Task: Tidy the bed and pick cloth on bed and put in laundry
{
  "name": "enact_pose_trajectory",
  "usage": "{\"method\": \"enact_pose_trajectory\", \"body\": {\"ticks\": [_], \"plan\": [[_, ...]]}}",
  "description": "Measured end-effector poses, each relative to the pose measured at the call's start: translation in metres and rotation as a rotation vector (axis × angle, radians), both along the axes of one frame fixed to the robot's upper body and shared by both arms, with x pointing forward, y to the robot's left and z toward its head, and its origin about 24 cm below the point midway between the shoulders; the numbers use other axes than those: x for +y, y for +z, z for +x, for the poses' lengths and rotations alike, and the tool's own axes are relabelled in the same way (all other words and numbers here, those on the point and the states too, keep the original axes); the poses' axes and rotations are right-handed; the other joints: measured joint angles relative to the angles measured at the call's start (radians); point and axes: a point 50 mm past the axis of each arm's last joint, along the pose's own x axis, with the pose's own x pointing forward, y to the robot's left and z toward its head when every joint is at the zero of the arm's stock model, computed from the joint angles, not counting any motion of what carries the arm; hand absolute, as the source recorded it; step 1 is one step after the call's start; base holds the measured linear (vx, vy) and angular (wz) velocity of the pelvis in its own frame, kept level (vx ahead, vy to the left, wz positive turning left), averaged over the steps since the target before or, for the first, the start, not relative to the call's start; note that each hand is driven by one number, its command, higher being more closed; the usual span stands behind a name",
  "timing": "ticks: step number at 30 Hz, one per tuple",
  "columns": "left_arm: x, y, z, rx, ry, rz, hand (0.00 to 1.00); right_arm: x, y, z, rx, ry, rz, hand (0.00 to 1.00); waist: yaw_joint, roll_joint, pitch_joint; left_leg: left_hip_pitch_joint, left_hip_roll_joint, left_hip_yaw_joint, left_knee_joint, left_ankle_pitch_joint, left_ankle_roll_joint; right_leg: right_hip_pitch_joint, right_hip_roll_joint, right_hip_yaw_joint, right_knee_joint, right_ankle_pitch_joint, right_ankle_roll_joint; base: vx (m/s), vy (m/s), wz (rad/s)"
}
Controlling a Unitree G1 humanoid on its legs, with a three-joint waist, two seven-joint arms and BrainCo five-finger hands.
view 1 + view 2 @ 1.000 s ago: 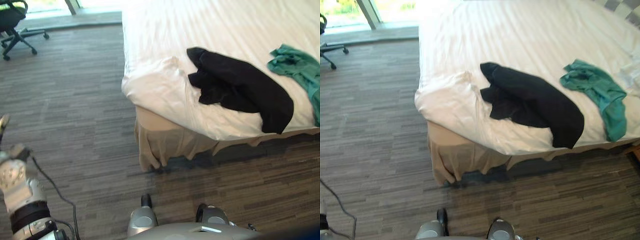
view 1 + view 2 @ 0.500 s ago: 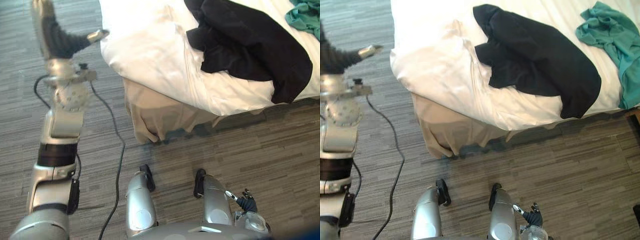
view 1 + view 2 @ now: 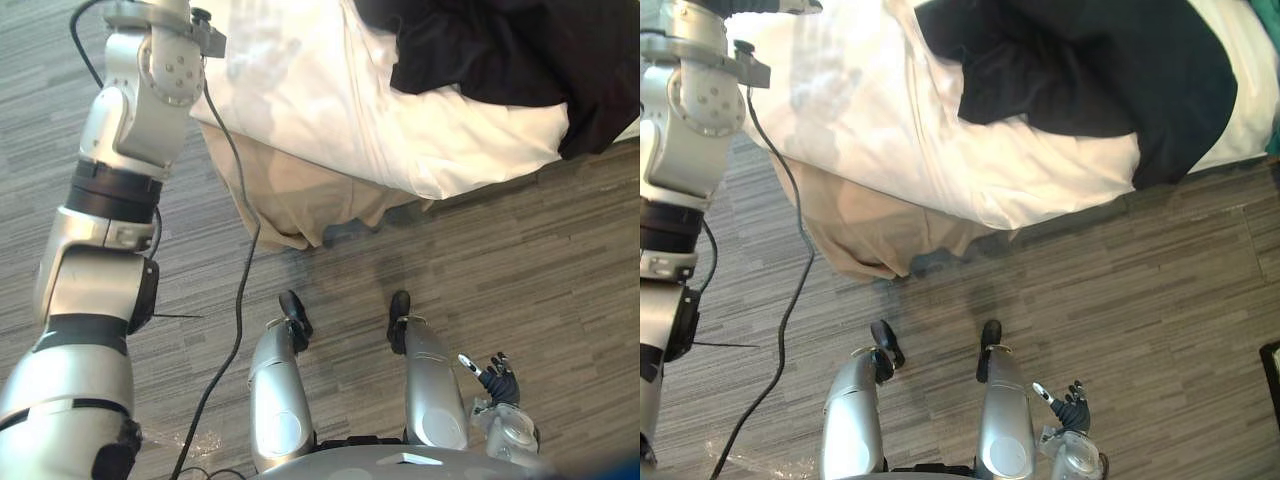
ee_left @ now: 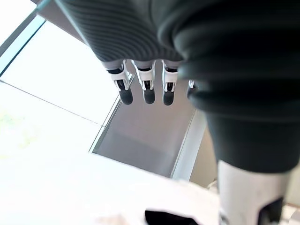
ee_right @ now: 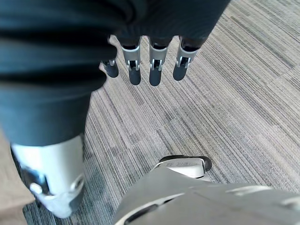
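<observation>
Right hand [image 5: 156, 65] low at near right over the floor [image 5: 234, 103], fingers loose, holding nothing. Left hand [image 4: 149, 90] up by the bed's [image 3: 330, 100] near-left corner, fingers straight, empty. Black cloth [image 3: 500, 50] lies on the bed, apart from both hands, draping over its near edge.

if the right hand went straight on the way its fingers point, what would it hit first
Most likely the floor. The right hand hangs with relaxed fingers aimed down at the striped grey boards, and its wrist view shows nothing in between. Depth is unclear.
</observation>
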Motion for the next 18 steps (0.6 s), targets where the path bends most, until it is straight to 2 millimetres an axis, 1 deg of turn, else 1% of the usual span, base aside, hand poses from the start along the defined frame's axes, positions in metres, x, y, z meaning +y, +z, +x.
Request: {"method": "enact_pose_trajectory", "body": {"ticks": [1, 3, 5, 6, 7, 10, 13, 15, 18], "plan": [[0.008, -0.001, 0.006, 0.051, 0.029, -0.015, 0.0, 0.002, 0.003, 0.006, -0.026, -0.006, 0.014, 0.0, -0.009, -0.001, 0.004, -0.01, -0.001, 0.004, -0.008, 0.004, 0.002, -0.008, 0.001, 0.0, -0.013, 0.007, 0.001, 0.0, 0.009, -0.08], [0.017, 0.0, 0.013, 0.111, 0.067, -0.037, 0.0, 0.003, 0.009, 0.014, -0.076, -0.02, 0.034, 0.0, -0.01, 0.0, 0.01, -0.037, -0.001, 0.015, -0.014, 0.011, 0.007, -0.042, 0.005, 0.01, -0.024, 0.022, 0.002, 0.0, 0.001, -0.11], [0.037, -0.007, 0.02, 0.192, 0.114, -0.114, 0.0, 0.005, 0.016, 0.024, -0.129, -0.031, 0.058, 0.0, -0.016, 0.0, 0.032, -0.058, 0.002, 0.017, -0.01, 0.013, 0.01, -0.069, 0.016, 0.027, -0.028, 0.045, 0.007, 0.0, 0.034, -0.15], [0.04, -0.008, 0.021, 0.209, 0.12, -0.132, 0.0, 0.006, 0.017, 0.026, -0.138, -0.035, 0.066, 0.0, -0.018, -0.001, 0.037, -0.062, 0.003, 0.017, -0.01, 0.015, 0.012, -0.069, 0.017, 0.027, -0.031, 0.047, 0.007, 0.01, 0.021, -0.08], [0.045, -0.011, 0.023, 0.236, 0.124, -0.164, 1.0, 0.007, 0.018, 0.026, -0.149, -0.047, 0.082, 0.0, -0.019, -0.007, 0.045, -0.065, 0.005, 0.018, -0.01, 0.015, 0.012, -0.07, 0.018, 0.027, -0.04, 0.047, 0.007, 0.0, 0.0, 0.0], [0.047, -0.012, 0.024, 0.247, 0.099, -0.224, 1.0, 0.011, 0.018, 0.027, -0.164, -0.057, 0.111, 0.0, -0.021, -0.008, 0.045, -0.076, 0.014, 0.016, -0.009, 0.015, 0.012, -0.07, 0.022, 0.027, -0.058, 0.05, 0.007, 0.0, 0.0, 0.0], [0.046, -0.01, 0.023, 0.233, 0.086, -0.237, 1.0, 0.017, 0.022, 0.032, -0.186, -0.022, 0.124, 0.0, -0.025, -0.008, 0.045, -0.088, 0.015, 0.013, -0.006, 0.015, 0.012, -0.071, 0.031, 0.027, -0.076, 0.064, 0.007, 0.0, 0.007, -0.01], [0.042, -0.006, 0.022, 0.224, 0.076, -0.228, 1.0, 0.019, 0.021, 0.032, -0.186, -0.011, 0.127, 0.0, -0.025, -0.008, 0.045, -0.089, 0.014, 0.011, -0.005, 0.015, 0.012, -0.068, 0.032, 0.027, -0.083, 0.07, 0.008, -0.02, 0.03, -0.01], [0.029, -0.005, 0.023, 0.238, 0.064, -0.156, 1.0, 0.018, 0.021, 0.031, -0.185, -0.007, 0.128, 0.0, -0.021, -0.008, 0.045, -0.089, 0.011, 0.008, 0.005, 0.015, 0.013, -0.061, 0.029, 0.026, -0.084, 0.07, 0.009, 0.0, 0.007, 0.01]]}}
